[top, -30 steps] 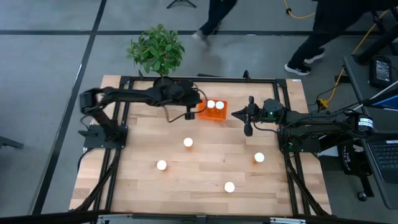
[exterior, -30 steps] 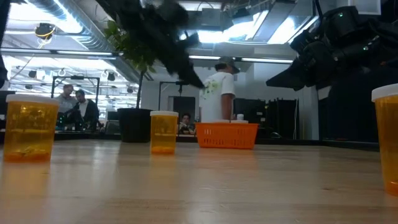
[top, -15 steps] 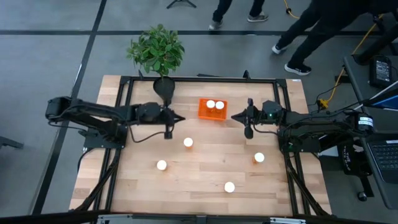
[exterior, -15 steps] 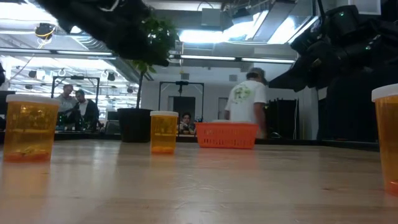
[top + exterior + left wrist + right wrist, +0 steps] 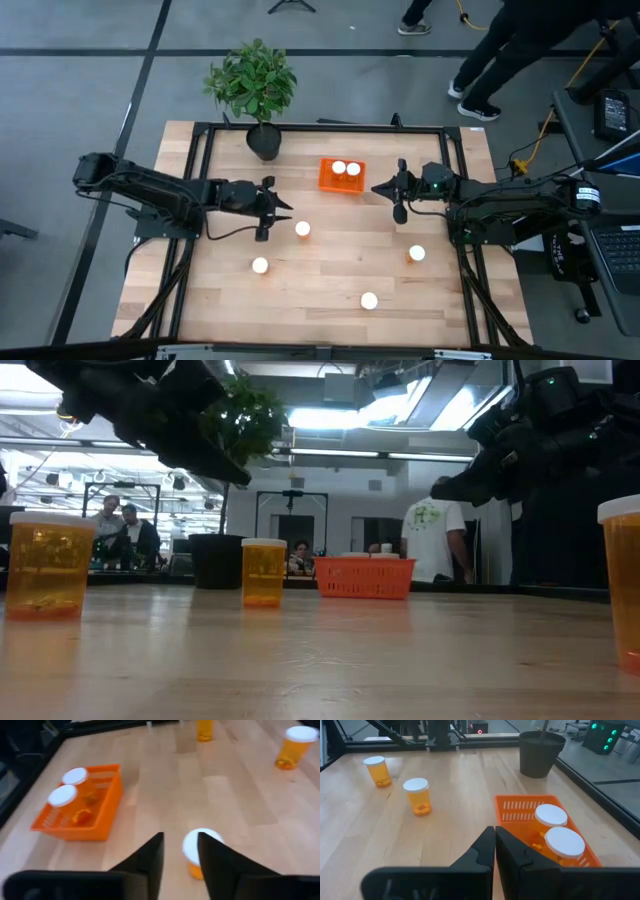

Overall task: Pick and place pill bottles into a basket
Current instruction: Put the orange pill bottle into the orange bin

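The orange basket (image 5: pixel 342 176) stands at the table's far middle with two white-capped pill bottles (image 5: pixel 345 168) upright inside; it also shows in the left wrist view (image 5: pixel 80 805) and the right wrist view (image 5: pixel 545 827). Several more bottles stand upright on the table: (image 5: pixel 302 229), (image 5: pixel 260 265), (image 5: pixel 417 254), (image 5: pixel 369 300). My left gripper (image 5: pixel 286 206) is open and empty above the table, left of the basket, with the nearest bottle (image 5: pixel 200 851) just past its fingertips (image 5: pixel 181 852). My right gripper (image 5: pixel 376 187) is shut and empty, hovering right of the basket (image 5: pixel 495 845).
A dark pot with a green plant (image 5: pixel 262 140) stands at the far edge, left of the basket. A black frame (image 5: pixel 320 127) runs around the table. People move about in the room beyond the far edge (image 5: pixel 430 540). Bare wood lies between the bottles.
My left gripper has drawn back from the basket toward the table's left and near side, and now stands by the nearest loose bottle. The two bottles in the basket and those on the table have stayed put. People have walked past behind the table.
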`<state>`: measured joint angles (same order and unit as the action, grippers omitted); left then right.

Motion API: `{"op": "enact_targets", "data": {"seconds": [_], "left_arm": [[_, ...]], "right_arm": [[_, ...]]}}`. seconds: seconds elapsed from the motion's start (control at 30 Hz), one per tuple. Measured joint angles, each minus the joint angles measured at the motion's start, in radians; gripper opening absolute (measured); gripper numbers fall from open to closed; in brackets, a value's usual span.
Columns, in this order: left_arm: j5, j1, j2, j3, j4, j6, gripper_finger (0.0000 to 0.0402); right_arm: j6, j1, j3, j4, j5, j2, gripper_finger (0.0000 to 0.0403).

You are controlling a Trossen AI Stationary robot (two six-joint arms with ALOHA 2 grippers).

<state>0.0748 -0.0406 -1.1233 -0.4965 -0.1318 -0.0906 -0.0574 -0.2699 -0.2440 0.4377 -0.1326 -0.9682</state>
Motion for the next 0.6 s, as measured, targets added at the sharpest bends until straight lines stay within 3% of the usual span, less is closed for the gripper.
{"op": "enact_targets", "data": {"seconds": [0.3,0.6], "left_arm": [[0.066,-0.031,0.000,0.000,-0.008,0.000,0.0240],[0.063,-0.032,0.000,0.000,-0.007,0.001,0.0263]], "right_arm": [[0.001,0.000,0.000,0.000,0.000,0.000,0.0018],[0.029,0.000,0.000,-0.001,0.001,0.000,0.0018]]}}
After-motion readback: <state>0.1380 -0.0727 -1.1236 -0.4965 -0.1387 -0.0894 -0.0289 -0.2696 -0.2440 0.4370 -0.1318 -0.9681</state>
